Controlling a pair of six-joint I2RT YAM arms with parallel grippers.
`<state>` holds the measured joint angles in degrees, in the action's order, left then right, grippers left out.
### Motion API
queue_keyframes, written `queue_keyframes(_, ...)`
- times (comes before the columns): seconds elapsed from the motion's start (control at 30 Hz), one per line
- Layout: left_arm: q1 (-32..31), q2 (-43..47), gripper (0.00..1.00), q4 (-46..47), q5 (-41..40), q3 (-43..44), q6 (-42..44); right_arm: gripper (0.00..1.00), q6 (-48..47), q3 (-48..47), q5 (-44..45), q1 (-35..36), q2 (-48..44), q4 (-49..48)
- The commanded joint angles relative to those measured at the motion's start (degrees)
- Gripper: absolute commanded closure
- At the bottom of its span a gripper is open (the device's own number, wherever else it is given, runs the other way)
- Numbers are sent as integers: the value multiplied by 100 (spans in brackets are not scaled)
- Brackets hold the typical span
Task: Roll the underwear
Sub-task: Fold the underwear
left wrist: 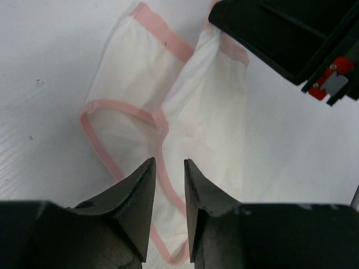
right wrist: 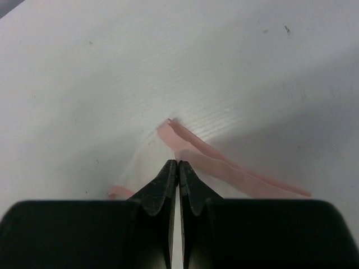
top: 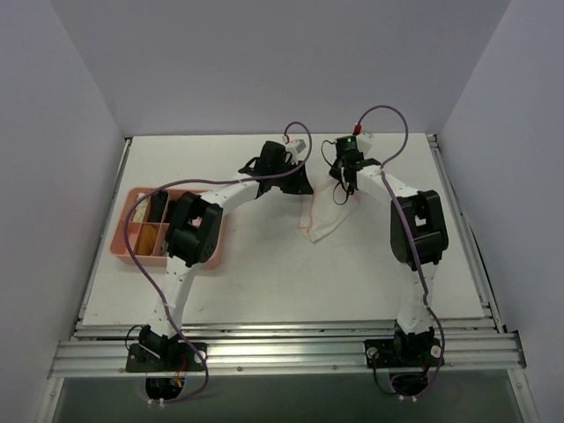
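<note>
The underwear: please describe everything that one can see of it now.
The underwear is a thin white garment with narrow pink trim along its openings. It is partly lifted off the white table, not yet rolled, creased down the middle. The right pincer is shut on a trimmed corner. The left pincer stands close beside the right one, jaws slightly apart; whether it touches the cloth cannot be told.
</note>
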<state>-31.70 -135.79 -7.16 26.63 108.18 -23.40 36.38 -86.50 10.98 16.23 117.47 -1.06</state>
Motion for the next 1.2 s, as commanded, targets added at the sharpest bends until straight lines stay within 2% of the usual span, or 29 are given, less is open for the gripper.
queue_keyframes(0.0, 94, -123, 64, -136, -26, 291, 72, 100, -254, -437, 185, -6, 389, 201)
queue_keyframes(0.13, 138, -159, 53, -163, -211, 300, 151, 99, -412, -1008, 10, 3, 759, 326)
queue_keyframes(0.27, 217, -176, 42, -163, -492, 344, 204, 100, -491, -1115, -61, 29, 857, 291)
queue_keyframes(0.43, 375, -501, 41, -619, -896, 1116, 125, 100, -886, -1088, -368, 38, 900, -25)
queue_keyframes(0.63, 472, -1160, 42, -1050, -766, 2082, 98, 100, -1247, -1176, -711, 21, 980, -114)
queue_keyframes(1.0, 314, -1503, 47, -814, -291, 2225, 134, 100, -1520, -1185, -1247, 29, 1015, -246)
queue_keyframes(1.07, 305, -1556, 51, -761, -246, 2207, 46, 100, -1546, -1255, -1318, 21, 1023, -211)
queue_keyframes(1.1, 305, -1556, 59, -752, -238, 2146, 20, 100, -1598, -1281, -1327, 29, 1041, -184)
queue_keyframes(1.17, 296, -1539, 67, -682, -272, 2041, -94, 100, -1669, -1378, -1466, 29, 1067, -149)
